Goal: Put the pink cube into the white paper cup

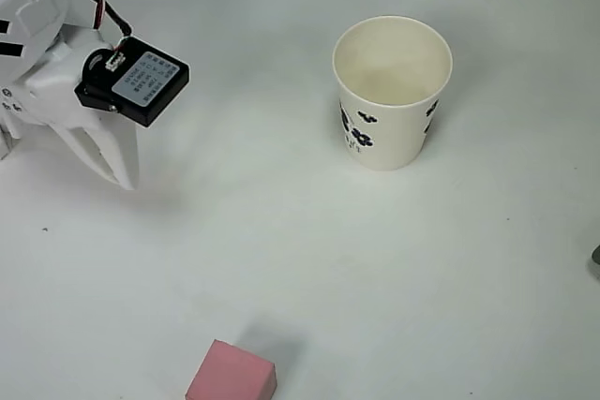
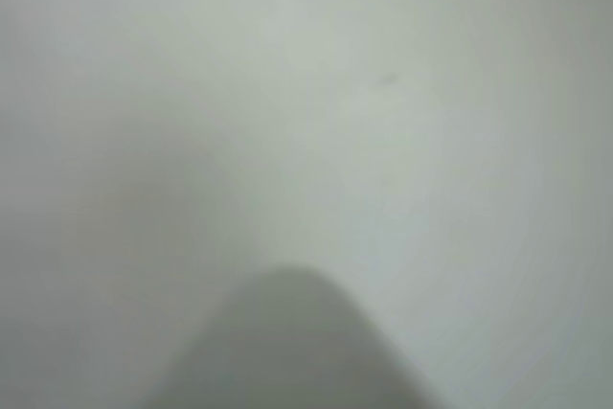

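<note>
In the overhead view, the white paper cup [image 1: 392, 91] stood upright on the white table [image 1: 394, 269], its mouth showing nothing inside. The pink cube [image 1: 232, 374] lay well below and left of the cup, at the bottom edge. The gripper [image 1: 111, 158] hung far left of the cup, holding nothing; whether its fingers were spread could not be told. In the wrist view, a dark blurred finger [image 2: 287, 342] rose over bare table.

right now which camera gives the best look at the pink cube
The overhead view. The pink cube sits at its bottom edge on the white table, partly cut off by the frame, well apart from the white paper cup. The wrist view is a blur of table surface, no pink in it.
</note>
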You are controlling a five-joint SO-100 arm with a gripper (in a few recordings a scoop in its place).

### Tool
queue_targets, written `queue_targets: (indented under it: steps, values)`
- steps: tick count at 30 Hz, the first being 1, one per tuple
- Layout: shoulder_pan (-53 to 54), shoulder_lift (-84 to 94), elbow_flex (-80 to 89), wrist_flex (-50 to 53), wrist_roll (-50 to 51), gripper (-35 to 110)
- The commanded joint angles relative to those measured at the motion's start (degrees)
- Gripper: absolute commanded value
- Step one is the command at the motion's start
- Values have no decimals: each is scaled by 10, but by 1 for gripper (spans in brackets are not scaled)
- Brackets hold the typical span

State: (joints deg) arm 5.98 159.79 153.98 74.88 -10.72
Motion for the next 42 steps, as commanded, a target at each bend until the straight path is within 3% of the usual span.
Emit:
queue_targets:
  steps: [1, 15, 27, 42]
  values:
    - [18, -79, -122, 3, -27, 0]
    - [41, -304, -279, -22, -77, 6]
    - [60, -424, -369, -50, -70, 24]
    - [63, -652, -637, -42, -89, 24]
